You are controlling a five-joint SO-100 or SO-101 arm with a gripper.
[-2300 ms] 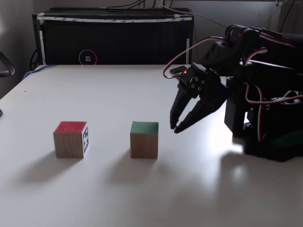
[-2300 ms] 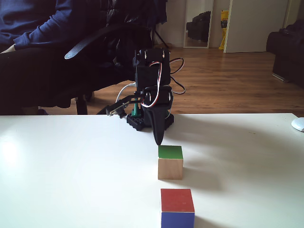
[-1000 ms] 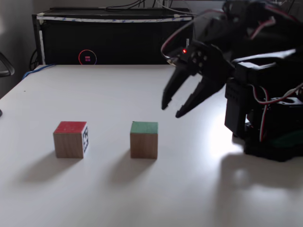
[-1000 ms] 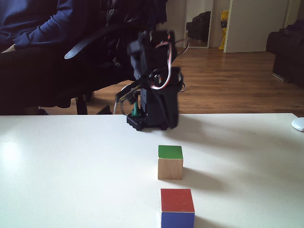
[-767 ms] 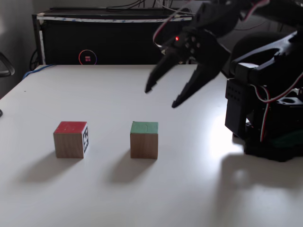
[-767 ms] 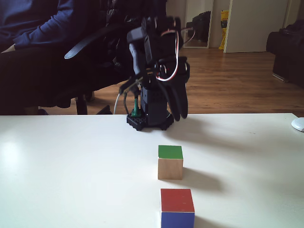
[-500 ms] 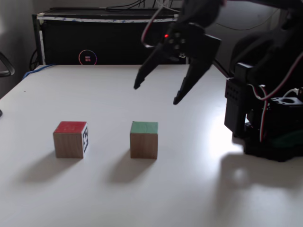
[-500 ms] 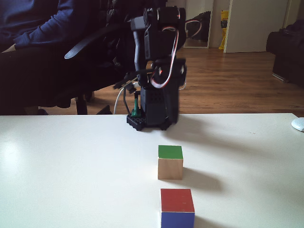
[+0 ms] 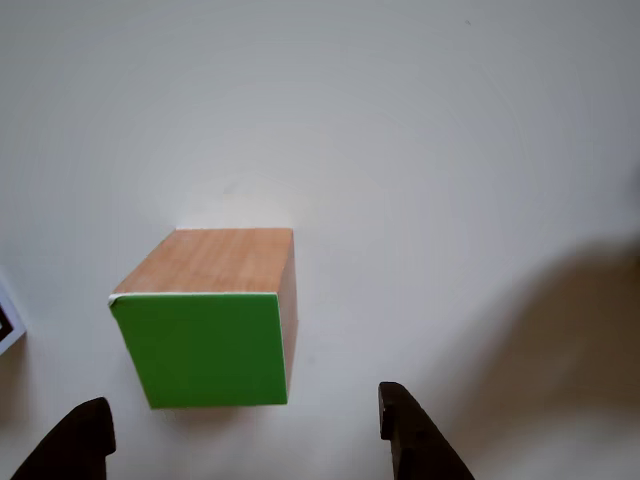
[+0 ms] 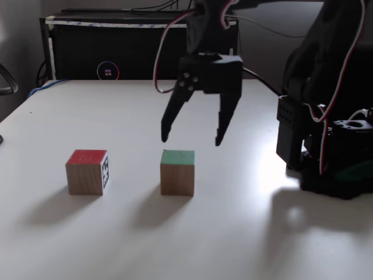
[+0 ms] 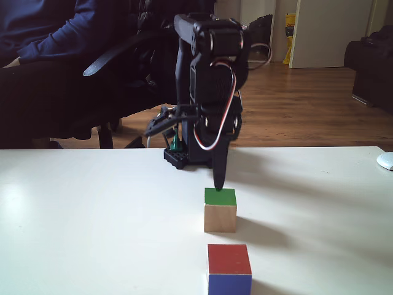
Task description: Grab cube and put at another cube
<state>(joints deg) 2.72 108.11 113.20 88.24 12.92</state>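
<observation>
The cube [image 10: 178, 173], light wood with a green top face, stands on the white table [image 10: 116, 233]. It also appears in the other view [image 9: 205, 340] and in a fixed view [image 11: 220, 211]. My gripper [image 10: 191, 140] hangs open just above it, pointing down, with one fingertip on each side of the cube's width. Both dark fingertips [image 9: 398, 425] enter the other view from the bottom edge, either side of the green face. In a fixed view the gripper [image 11: 218, 184] tip sits right over the cube's far edge. Another cube [image 10: 87, 172], red-topped with a marker side, stands apart to the left.
A black box [image 10: 140, 49] lines the table's far edge. The arm's base [image 10: 329, 157] stands at the right. A seated person [image 11: 37, 37] and a chair are behind the table. A white mouse [image 11: 385, 160] lies at the table's right edge.
The gripper rose from near the table at the right, opened wide, swung left and now points straight down over the green-topped cube. Neither cube moved.
</observation>
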